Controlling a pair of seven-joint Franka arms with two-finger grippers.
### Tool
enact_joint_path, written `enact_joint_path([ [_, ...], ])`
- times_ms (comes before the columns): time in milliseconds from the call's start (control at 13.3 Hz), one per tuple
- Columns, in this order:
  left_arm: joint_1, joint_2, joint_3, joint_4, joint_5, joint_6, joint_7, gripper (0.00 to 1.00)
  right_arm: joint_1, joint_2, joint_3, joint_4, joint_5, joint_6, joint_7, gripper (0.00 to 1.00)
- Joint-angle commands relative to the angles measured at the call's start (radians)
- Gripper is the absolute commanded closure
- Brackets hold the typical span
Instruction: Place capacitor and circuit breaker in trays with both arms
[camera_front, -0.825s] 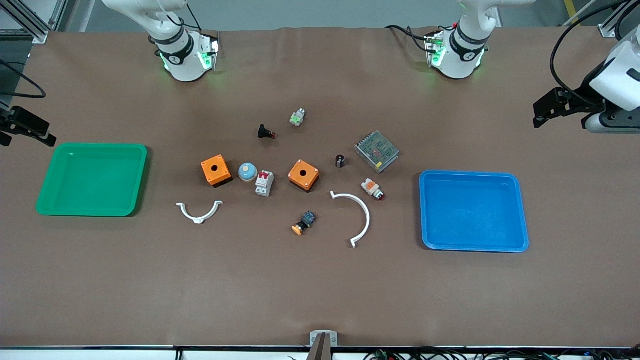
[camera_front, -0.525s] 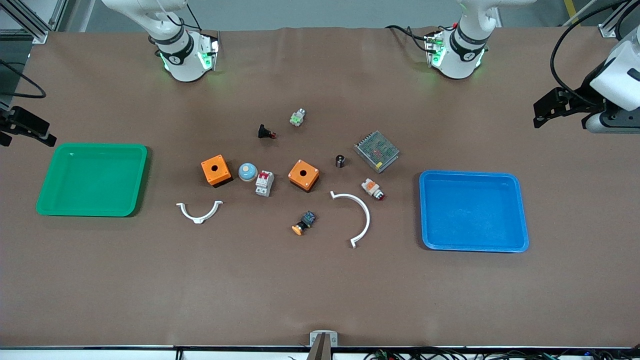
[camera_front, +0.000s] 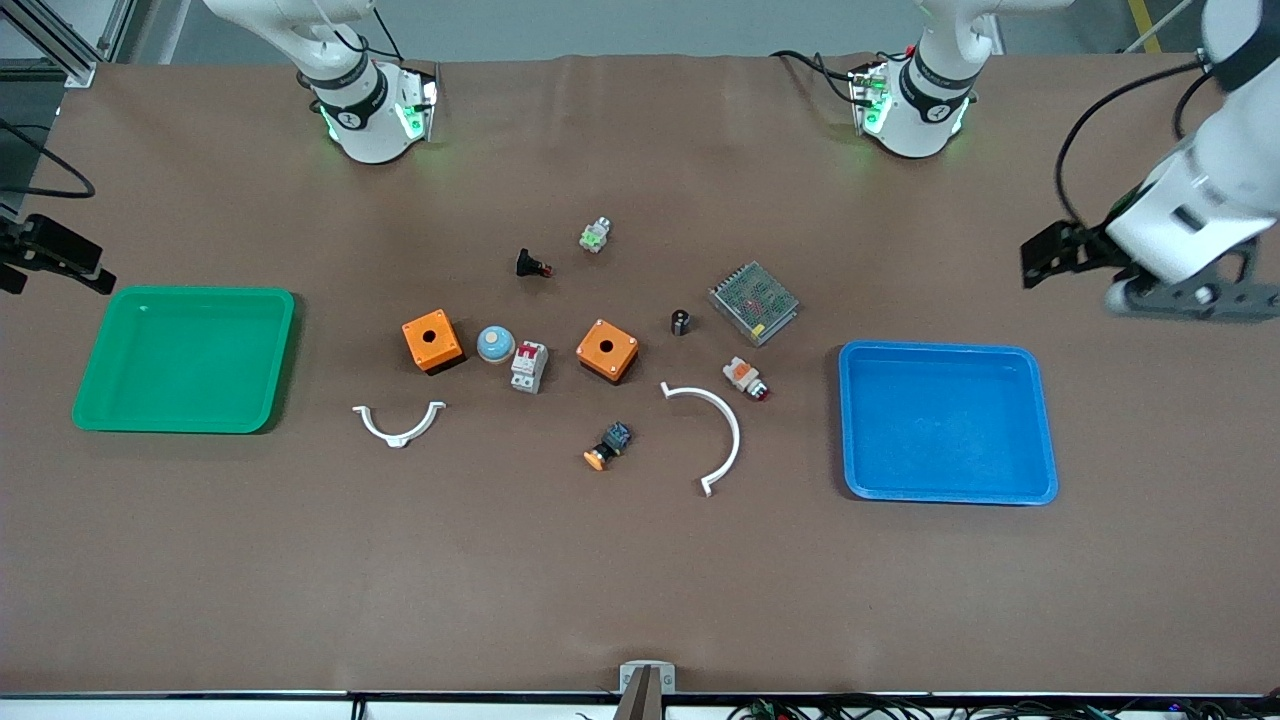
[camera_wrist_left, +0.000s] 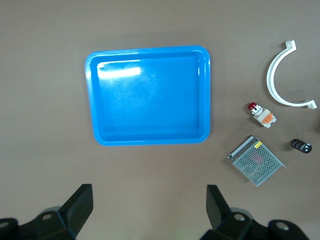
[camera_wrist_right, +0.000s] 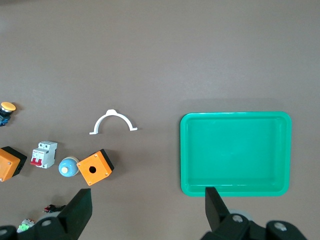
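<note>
1. Blue tray (camera_front: 948, 422), toward the left arm's end of the table: you had nothing in it. Green tray (camera_front: 185, 358), toward the right arm's end: likewise bare.
2. Circuit breaker (camera_front: 529, 366): it lay on the table between the two orange boxes (camera_front: 607, 350), just beside a blue-capped button (camera_front: 495, 343). Untouched.
3. Capacitor (camera_front: 680, 322): it stood slightly farther from the front camera than the breaker, between the orange box and the metal mesh unit (camera_front: 753, 302). Untouched.
4. Left gripper (camera_front: 1045, 256): since 0.5 s ago your left arm had swung in from the table's edge toward the parts; it was over bare table just past the blue tray's farther rim. Its wrist view showed the fingers (camera_wrist_left: 77, 206) spread wide, holding nothing.
5. Right gripper (camera_wrist_right: 145, 210): at the table's edge by the green tray, unmoved across the frames, fingers wide apart and empty.
6. Reading: the left arm's approach had likely begun, probably toward the capacitor; neither pick was yet made.
</note>
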Motion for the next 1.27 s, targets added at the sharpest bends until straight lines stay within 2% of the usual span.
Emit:
enact_joint_path([
  [0,-0.064,0.1,-0.015,0.015,-0.014,0.043,-0.061,0.0,0.052,0.053,0.007,0.024,0.003,-0.012,0.014,0.0],
  [300,-0.237,0.206,-0.013,0.006,0.0,0.15,-0.33,0.0,0.207,0.111,0.007,0.007,-0.009,-0.013,0.183,0.0],
  [450,-0.314,0.249,-0.012,-0.016,0.001,0.248,-0.45,0.0,0.29,0.139,0.007,-0.034,0.003,0.004,0.217,0.0],
  [525,-0.337,0.266,-0.012,-0.035,0.001,0.303,-0.514,0.0,0.313,0.163,0.009,-0.062,0.036,0.037,0.275,0.0],
  [600,-0.366,0.287,-0.012,-0.06,0.003,0.362,-0.574,0.0,0.342,0.175,0.007,-0.109,0.111,0.092,0.377,0.0],
  [675,-0.4,0.304,-0.012,-0.088,0.004,0.423,-0.634,0.0,0.382,0.185,0.007,-0.158,0.141,0.15,0.454,0.0],
  [825,-0.45,0.346,-0.012,-0.134,0.044,0.53,-0.769,0.01,0.47,0.195,0.007,-0.252,0.144,0.281,0.543,0.0],
  [975,-0.496,0.393,-0.012,-0.175,0.084,0.633,-0.893,0.05,0.531,0.238,0.007,-0.318,0.146,0.423,0.62,0.0],
  [1200,-0.553,0.455,-0.012,-0.241,0.085,0.802,-1.021,0.1,0.589,0.33,0.007,-0.327,0.147,0.526,0.7,0.0],
])
